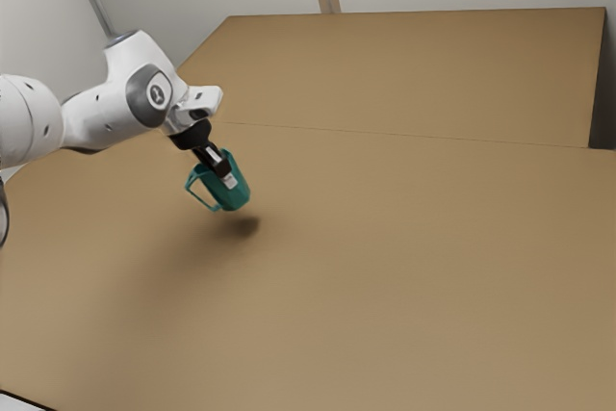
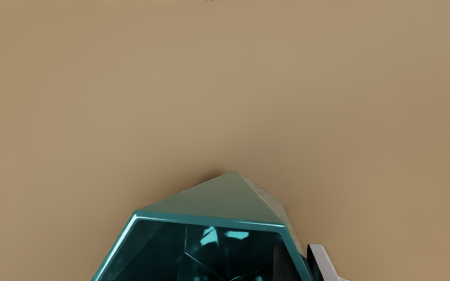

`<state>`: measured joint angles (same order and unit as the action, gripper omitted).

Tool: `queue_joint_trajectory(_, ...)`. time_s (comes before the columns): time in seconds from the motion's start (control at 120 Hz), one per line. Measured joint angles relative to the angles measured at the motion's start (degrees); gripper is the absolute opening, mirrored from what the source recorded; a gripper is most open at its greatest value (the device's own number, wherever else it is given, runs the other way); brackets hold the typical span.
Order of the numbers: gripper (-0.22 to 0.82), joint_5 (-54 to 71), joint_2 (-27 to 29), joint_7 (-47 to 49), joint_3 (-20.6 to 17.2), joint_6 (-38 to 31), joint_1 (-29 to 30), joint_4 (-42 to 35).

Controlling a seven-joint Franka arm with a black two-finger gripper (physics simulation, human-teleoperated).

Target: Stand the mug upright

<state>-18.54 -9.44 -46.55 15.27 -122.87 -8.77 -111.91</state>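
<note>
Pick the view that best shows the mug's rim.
Wrist view: it looks into the mug, with straight edges of the rim laid out clearly. In the exterior view the rim is small and partly behind the gripper.

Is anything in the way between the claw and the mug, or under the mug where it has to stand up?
Nothing that I can see. The claw is pinching the wall of the teal mug. The mug is tilted in the air, and I see nothing between it and the table below, just its shadow there.
</note>
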Motion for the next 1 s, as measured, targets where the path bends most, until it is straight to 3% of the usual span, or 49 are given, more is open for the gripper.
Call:
queue_joint_trajectory(0.417,-0.17,10.4,-6.6,8.6,-0.1,-11.2,-4.7,0.5)
queue_joint_trajectory(0.833,-0.17,12.6,-9.0,12.9,-0.1,-14.4,-5.3,0.5)
queue_joint_trajectory(1.0,0.18,12.5,-8.9,13.5,0.0,-14.4,-5.7,0.4)
